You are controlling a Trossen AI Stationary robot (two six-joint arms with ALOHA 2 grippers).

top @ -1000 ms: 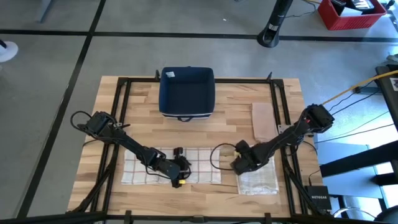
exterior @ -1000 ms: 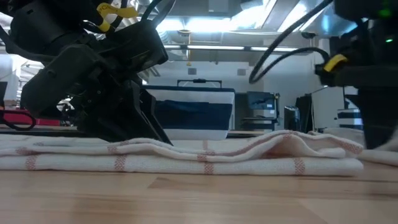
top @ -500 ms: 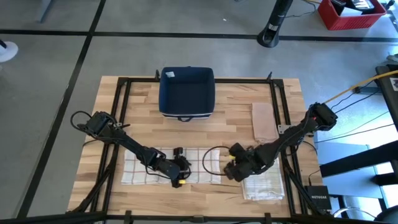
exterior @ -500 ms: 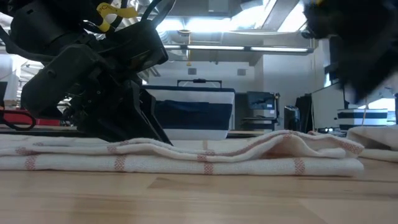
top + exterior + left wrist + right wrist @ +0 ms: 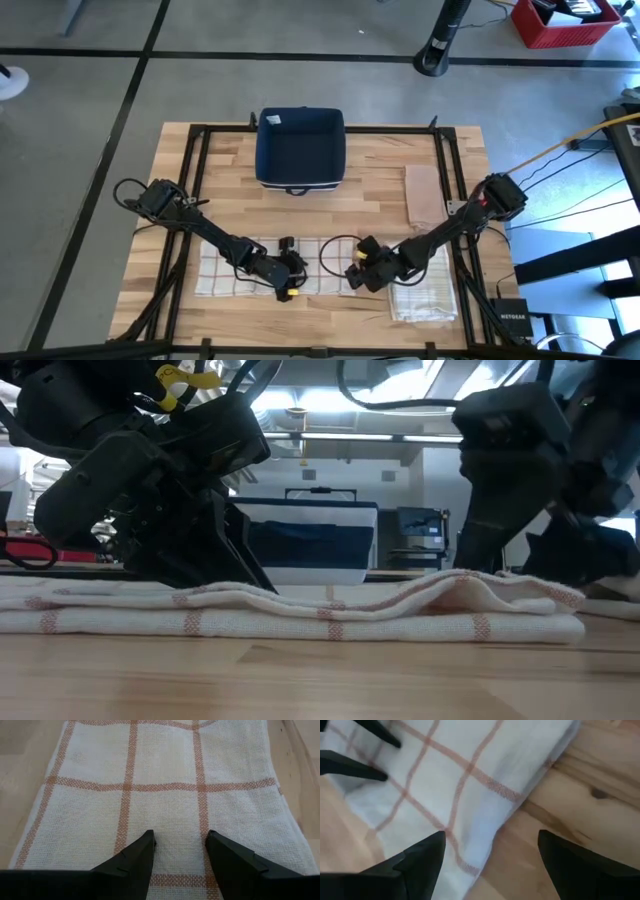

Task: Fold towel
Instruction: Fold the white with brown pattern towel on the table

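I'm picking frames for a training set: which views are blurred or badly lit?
Low view: ceiling lights glare behind, leaving both arms as dark silhouettes; the checked towel stays readable. Right wrist view: soft, smeared, towel stripes blurred. Left wrist view: sharp, weave visible between the left gripper fingers. High view: even light, no glare.

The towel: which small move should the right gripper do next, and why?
Probably lower the right gripper and close on the towel's right edge. Its fingers are open right at that edge, while the open left gripper rests on the towel's middle.
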